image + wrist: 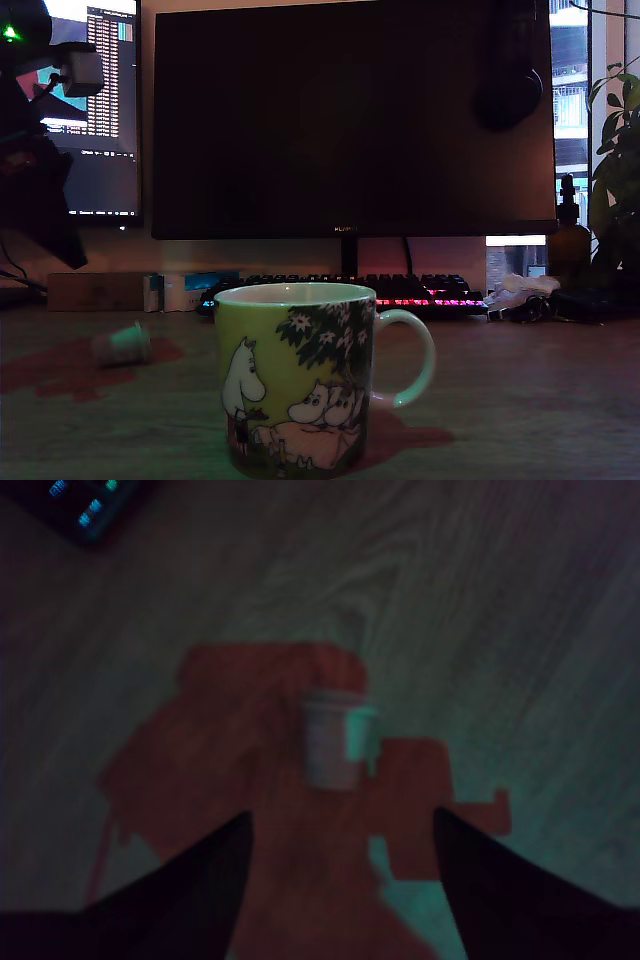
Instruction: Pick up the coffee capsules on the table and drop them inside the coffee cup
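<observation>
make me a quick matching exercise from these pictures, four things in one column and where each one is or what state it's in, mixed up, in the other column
Things:
1. coffee cup
2. mint green capsule
3. keyboard
4. gripper

Places or states:
A. lit with coloured keys, under the monitor
B. lying on its side on the table
C. upright, nearest the exterior camera
D. open, above the table

Pairs: 1-C, 2-B, 3-A, 4-D

Arm (35, 190): dark, bulky silhouette, green LED on top, pale boxy module on side, thin cables trailing. Gripper (340, 870): two black, pointed, tapering fingers (190, 885).
</observation>
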Action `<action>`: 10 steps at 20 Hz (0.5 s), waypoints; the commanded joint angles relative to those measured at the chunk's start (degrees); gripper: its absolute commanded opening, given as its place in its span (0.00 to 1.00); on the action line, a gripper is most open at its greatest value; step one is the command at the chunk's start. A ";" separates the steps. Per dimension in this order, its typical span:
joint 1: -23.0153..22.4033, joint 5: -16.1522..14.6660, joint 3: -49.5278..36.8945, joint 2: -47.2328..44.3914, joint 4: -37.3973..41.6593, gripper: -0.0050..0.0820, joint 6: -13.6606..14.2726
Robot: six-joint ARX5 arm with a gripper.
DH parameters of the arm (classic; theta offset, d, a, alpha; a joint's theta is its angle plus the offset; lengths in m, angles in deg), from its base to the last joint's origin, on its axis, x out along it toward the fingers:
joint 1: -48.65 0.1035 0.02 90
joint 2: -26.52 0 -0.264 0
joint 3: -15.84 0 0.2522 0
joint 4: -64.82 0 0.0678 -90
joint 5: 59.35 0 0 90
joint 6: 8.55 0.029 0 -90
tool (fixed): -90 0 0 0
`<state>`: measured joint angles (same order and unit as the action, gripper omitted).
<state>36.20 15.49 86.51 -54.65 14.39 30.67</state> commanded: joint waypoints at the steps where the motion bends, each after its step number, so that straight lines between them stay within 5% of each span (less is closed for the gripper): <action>1: 0.07 -0.26 0.13 -1.29 1.18 0.65 0.28; 10: -0.13 -0.63 0.24 -9.27 5.73 0.65 0.96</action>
<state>36.20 15.27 86.71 -62.84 19.79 31.07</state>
